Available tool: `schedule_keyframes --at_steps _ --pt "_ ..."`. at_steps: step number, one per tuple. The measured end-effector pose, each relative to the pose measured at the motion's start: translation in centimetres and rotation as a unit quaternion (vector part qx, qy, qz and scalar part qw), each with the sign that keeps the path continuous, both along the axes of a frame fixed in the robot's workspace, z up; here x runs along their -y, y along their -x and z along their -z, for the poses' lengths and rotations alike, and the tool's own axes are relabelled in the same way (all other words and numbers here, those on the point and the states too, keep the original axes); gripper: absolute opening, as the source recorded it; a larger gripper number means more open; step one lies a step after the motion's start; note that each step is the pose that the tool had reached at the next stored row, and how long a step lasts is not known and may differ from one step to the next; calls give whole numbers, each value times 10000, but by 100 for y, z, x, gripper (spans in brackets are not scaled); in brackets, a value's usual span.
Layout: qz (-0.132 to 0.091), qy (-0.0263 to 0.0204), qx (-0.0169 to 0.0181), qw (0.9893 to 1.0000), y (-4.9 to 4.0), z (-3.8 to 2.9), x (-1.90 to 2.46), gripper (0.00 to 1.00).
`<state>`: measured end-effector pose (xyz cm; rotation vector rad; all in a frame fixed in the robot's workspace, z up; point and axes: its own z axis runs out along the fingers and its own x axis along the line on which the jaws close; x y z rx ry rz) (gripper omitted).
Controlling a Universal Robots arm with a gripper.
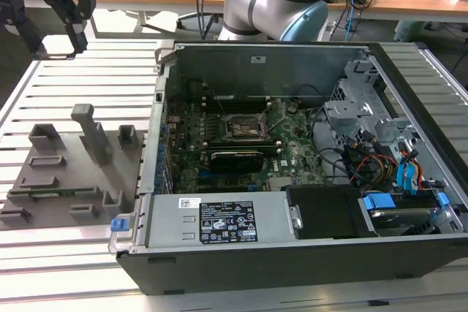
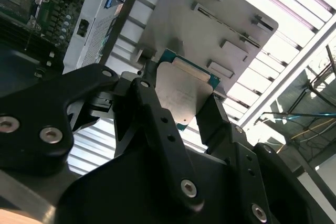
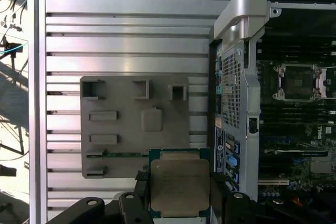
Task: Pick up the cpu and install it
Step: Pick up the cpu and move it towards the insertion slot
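Your gripper (image 1: 57,34), jaws clenched on the cpu (image 3: 179,184), hangs at the exterior view's upper left, with the motherboard socket (image 1: 245,128) off toward that view's right, mid-frame.

The cpu (image 3: 179,187) is a small, flat square chip. Its dull silver-grey metal lid has notched sides, and a thin teal-green rim runs round it. It is clamped by two opposite sides between the black fingers (image 3: 217,192) of the gripper (image 3: 179,179), with its metal lid facing the cameras in both wrist views. It is held level and lifted clear above the grey fixture plate (image 3: 134,124), over one of that plate's edges.
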<state>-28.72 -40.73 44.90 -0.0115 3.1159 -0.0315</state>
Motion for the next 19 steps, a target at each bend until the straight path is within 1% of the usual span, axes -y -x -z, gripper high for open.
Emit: schedule_keyframes --at_steps 1,2,3,4,6,8,10,19 --pt "1 2 0 10000 -20 0 -1 54" --pt "1 6 0 10000 -80 1 -1 54" --pt "0 17 0 10000 -244 4 -4 54" --pt "0 45 0 10000 -416 9 -14 54" --pt "1 58 -1 10000 -506 15 -23 54" --pt "1 63 0 10000 -545 25 -27 54" --pt "1 68 -1 10000 -606 44 -33 54" --pt "1 76 0 10000 -727 82 -47 54"
